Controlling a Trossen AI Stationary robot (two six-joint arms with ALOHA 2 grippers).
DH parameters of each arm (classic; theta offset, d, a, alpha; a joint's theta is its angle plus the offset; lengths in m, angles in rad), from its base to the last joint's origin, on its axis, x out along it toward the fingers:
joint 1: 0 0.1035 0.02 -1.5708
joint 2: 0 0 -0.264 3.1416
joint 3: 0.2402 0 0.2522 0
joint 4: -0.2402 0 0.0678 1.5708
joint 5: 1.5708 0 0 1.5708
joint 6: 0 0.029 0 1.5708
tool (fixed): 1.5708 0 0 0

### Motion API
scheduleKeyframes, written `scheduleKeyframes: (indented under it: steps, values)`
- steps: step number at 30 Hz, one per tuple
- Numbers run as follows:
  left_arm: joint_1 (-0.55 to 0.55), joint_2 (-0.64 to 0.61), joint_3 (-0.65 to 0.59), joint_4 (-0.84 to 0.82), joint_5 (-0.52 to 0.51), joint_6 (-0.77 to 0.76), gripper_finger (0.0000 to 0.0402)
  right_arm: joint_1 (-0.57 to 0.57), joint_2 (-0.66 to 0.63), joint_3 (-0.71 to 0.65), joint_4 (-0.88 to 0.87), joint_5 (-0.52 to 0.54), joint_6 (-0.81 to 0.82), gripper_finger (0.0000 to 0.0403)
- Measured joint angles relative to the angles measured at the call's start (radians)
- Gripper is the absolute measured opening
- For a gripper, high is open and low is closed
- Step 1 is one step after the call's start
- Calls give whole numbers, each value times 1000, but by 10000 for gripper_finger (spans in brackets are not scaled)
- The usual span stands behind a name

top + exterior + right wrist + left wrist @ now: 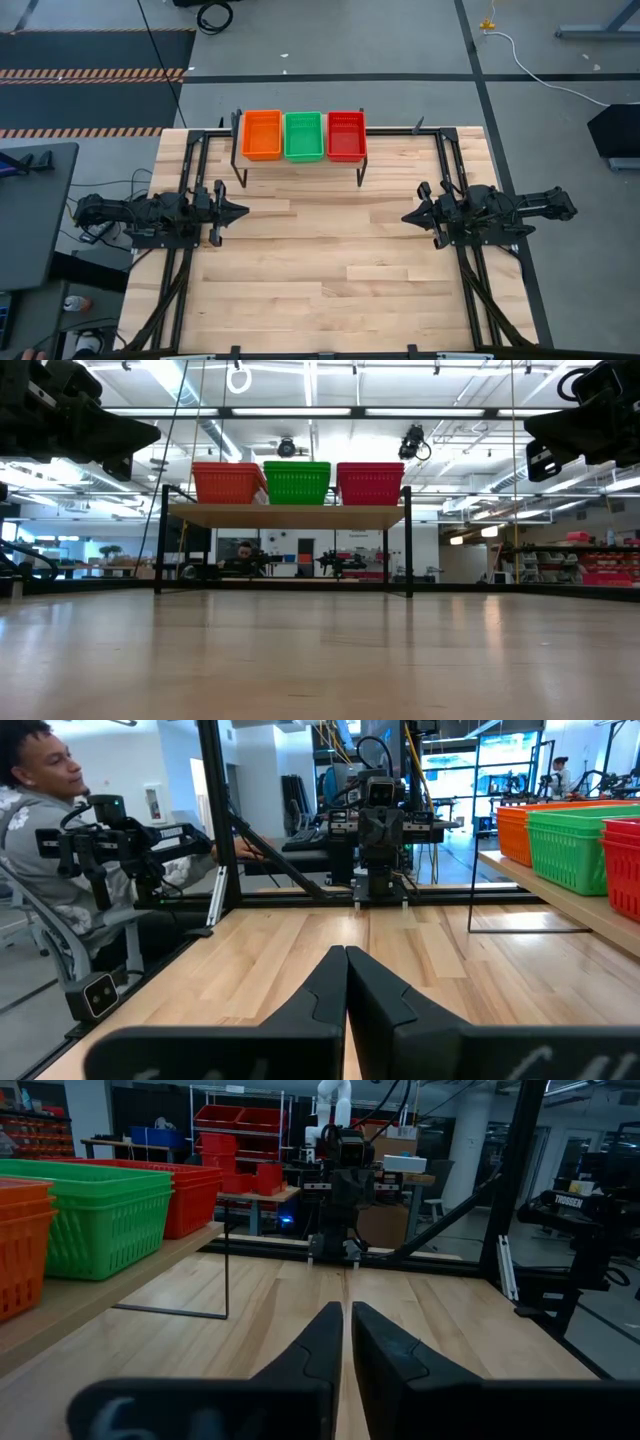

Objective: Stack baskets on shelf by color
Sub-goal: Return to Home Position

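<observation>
The shelf (pixel 300 160) stands on thin black legs at the table's far edge. On its wooden top sit an orange stack of baskets (pixel 262 134) at the left, a green stack (pixel 303 136) in the middle and a red stack (pixel 346 135) at the right, side by side (pixel 229 482) (pixel 296 481) (pixel 371 482). My left gripper (pixel 238 211) hovers at the table's left side, shut and empty, pointing right (pixel 343 1342). My right gripper (pixel 409 215) hovers at the right side, shut and empty, pointing left (pixel 346 982).
A black metal frame (pixel 452 170) runs along the table's left, right and far edges. A seated person (pixel 50 840) is beyond the table's near side, seen in the right wrist view. The bare wood (pixel 320 270) lies between the two arms.
</observation>
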Motion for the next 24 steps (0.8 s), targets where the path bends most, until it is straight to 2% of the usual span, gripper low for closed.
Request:
scheduleKeyframes:
  steps: [24]
  values:
    - [0, 0, 0, 0, 0, 0, 26, 0, 0, 0, 0, 0, 0, 15]
